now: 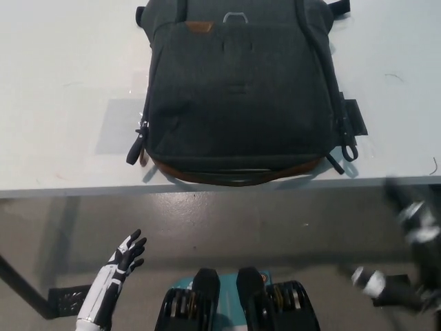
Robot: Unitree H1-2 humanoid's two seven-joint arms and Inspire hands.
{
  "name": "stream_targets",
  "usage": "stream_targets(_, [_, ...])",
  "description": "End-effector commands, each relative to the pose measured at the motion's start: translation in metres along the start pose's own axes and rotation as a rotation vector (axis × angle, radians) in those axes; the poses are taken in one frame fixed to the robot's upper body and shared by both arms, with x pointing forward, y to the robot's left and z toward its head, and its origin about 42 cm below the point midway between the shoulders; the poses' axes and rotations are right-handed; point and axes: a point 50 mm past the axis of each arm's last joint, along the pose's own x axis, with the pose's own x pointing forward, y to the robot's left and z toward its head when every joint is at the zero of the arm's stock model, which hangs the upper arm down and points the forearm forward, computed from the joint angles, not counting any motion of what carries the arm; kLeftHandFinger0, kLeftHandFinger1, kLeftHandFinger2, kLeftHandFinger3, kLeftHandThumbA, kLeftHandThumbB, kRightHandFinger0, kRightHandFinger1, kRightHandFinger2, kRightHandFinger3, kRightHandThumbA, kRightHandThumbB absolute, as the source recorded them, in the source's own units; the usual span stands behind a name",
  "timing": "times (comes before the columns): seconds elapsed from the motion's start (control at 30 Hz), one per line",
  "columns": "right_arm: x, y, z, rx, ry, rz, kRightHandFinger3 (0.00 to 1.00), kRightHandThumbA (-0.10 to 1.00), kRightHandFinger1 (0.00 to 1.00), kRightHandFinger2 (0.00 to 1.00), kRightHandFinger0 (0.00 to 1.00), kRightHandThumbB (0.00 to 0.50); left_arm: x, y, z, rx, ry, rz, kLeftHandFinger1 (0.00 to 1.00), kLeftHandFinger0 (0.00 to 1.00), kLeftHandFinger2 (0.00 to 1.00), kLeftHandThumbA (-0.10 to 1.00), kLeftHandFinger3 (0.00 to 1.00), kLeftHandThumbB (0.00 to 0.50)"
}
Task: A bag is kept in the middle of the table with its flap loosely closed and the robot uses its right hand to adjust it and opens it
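One bag (238, 96), top cropped | right hand (413, 262) blurred | left hand (124, 258) low

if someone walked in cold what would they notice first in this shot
The dark grey bag fills the middle of the white table, lying flat with its brown-trimmed bottom edge near the table's front edge. Below the table, the white left hand hangs at the lower left with fingers spread, holding nothing. The black right hand is a blur at the right edge, below table level and apart from the bag.

Left robot hand (127, 254) open low; right robot hand (413, 255) blurred.
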Motion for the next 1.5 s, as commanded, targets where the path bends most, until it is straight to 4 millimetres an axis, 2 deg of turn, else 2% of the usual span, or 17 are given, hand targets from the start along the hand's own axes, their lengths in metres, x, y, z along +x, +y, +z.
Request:
stream_targets(0.0, [0.044, -0.024, 0.019, 0.029, -0.040, -0.007, 1.00, 1.00, 1.00, 1.00, 1.00, 0.388, -0.013, 0.000, 0.006, 0.027, -0.050, -0.017, 1.00, 1.00, 1.00, 1.00, 1.00, 0.137])
stream_targets(0.03, [0.063, -0.031, 0.020, 0.072, -0.037, 0.024, 1.00, 1.00, 1.00, 1.00, 1.00, 0.398, -0.016, 0.000, 0.005, 0.024, -0.050, -0.012, 1.00, 1.00, 1.00, 1.00, 1.00, 0.104])
stream_targets(0.07, [0.067, -0.033, 0.021, 0.090, -0.030, 0.036, 1.00, 1.00, 1.00, 1.00, 1.00, 0.399, -0.020, -0.001, 0.004, 0.022, -0.049, -0.013, 1.00, 1.00, 1.00, 1.00, 1.00, 0.099])
stream_targets(0.1, [0.090, -0.042, 0.022, 0.104, -0.026, 0.062, 1.00, 1.00, 1.00, 1.00, 1.00, 0.376, -0.023, -0.002, 0.003, 0.016, -0.042, -0.012, 1.00, 1.00, 1.00, 1.00, 1.00, 0.101])
stream_targets(0.17, [0.108, -0.048, 0.023, 0.127, -0.003, 0.064, 1.00, 1.00, 1.00, 1.00, 1.00, 0.368, -0.024, -0.003, 0.002, 0.015, -0.038, -0.016, 1.00, 1.00, 1.00, 1.00, 1.00, 0.112])
stream_targets(0.23, [0.138, -0.054, 0.025, 0.140, 0.011, 0.085, 1.00, 1.00, 1.00, 1.00, 1.00, 0.308, -0.024, -0.003, 0.002, 0.015, -0.037, -0.015, 1.00, 1.00, 1.00, 1.00, 1.00, 0.139])
stream_targets(0.33, [0.166, -0.057, 0.022, 0.142, 0.031, 0.110, 1.00, 1.00, 1.00, 1.00, 1.00, 0.264, -0.024, -0.003, 0.002, 0.019, -0.036, -0.017, 1.00, 1.00, 1.00, 1.00, 1.00, 0.144])
stream_targets(0.4, [0.193, -0.056, 0.018, 0.176, 0.049, 0.128, 1.00, 1.00, 1.00, 1.00, 1.00, 0.278, -0.024, -0.003, 0.001, 0.017, -0.034, -0.015, 1.00, 1.00, 1.00, 1.00, 1.00, 0.141])
stream_targets(0.5, [0.221, -0.054, 0.014, 0.241, 0.082, 0.168, 1.00, 1.00, 1.00, 1.00, 1.00, 0.254, -0.024, -0.004, 0.001, 0.014, -0.028, -0.016, 1.00, 1.00, 1.00, 1.00, 1.00, 0.143])
stream_targets(0.57, [0.242, -0.049, 0.011, 0.290, 0.098, 0.214, 1.00, 1.00, 1.00, 1.00, 1.00, 0.268, -0.024, -0.004, 0.001, 0.014, -0.026, -0.018, 1.00, 1.00, 1.00, 1.00, 1.00, 0.142])
stream_targets(0.63, [0.262, -0.044, 0.008, 0.353, 0.121, 0.239, 1.00, 1.00, 1.00, 1.00, 1.00, 0.348, -0.024, -0.004, 0.000, 0.015, -0.031, -0.017, 1.00, 1.00, 1.00, 1.00, 1.00, 0.145])
stream_targets(0.7, [0.277, -0.039, 0.005, 0.436, 0.156, 0.269, 1.00, 1.00, 1.00, 1.00, 1.00, 0.386, -0.025, -0.004, 0.000, 0.016, -0.023, -0.017, 1.00, 1.00, 1.00, 1.00, 1.00, 0.155])
stream_targets(0.83, [0.300, -0.031, 0.003, 0.528, 0.190, 0.312, 1.00, 1.00, 1.00, 1.00, 1.00, 0.379, -0.025, -0.005, 0.001, 0.017, -0.024, -0.021, 1.00, 1.00, 1.00, 1.00, 1.00, 0.154])
stream_targets(1.07, [0.322, -0.008, -0.007, 0.693, 0.249, 0.394, 1.00, 1.00, 1.00, 1.00, 1.00, 0.412, -0.023, -0.004, 0.002, 0.024, -0.031, -0.026, 1.00, 1.00, 1.00, 1.00, 1.00, 0.156])
stream_targets(1.23, [0.326, 0.007, -0.018, 0.731, 0.285, 0.430, 1.00, 1.00, 1.00, 1.00, 1.00, 0.418, -0.022, -0.004, 0.000, 0.021, -0.028, -0.029, 1.00, 1.00, 1.00, 1.00, 1.00, 0.162])
stream_targets(1.37, [0.320, 0.018, -0.026, 0.717, 0.298, 0.477, 1.00, 1.00, 1.00, 1.00, 1.00, 0.363, -0.022, -0.003, 0.001, 0.024, -0.025, -0.030, 1.00, 1.00, 1.00, 1.00, 1.00, 0.171])
stream_targets(1.47, [0.313, 0.024, -0.033, 0.702, 0.323, 0.491, 1.00, 1.00, 1.00, 1.00, 1.00, 0.375, -0.022, -0.002, 0.002, 0.030, -0.026, -0.032, 1.00, 1.00, 1.00, 1.00, 1.00, 0.176])
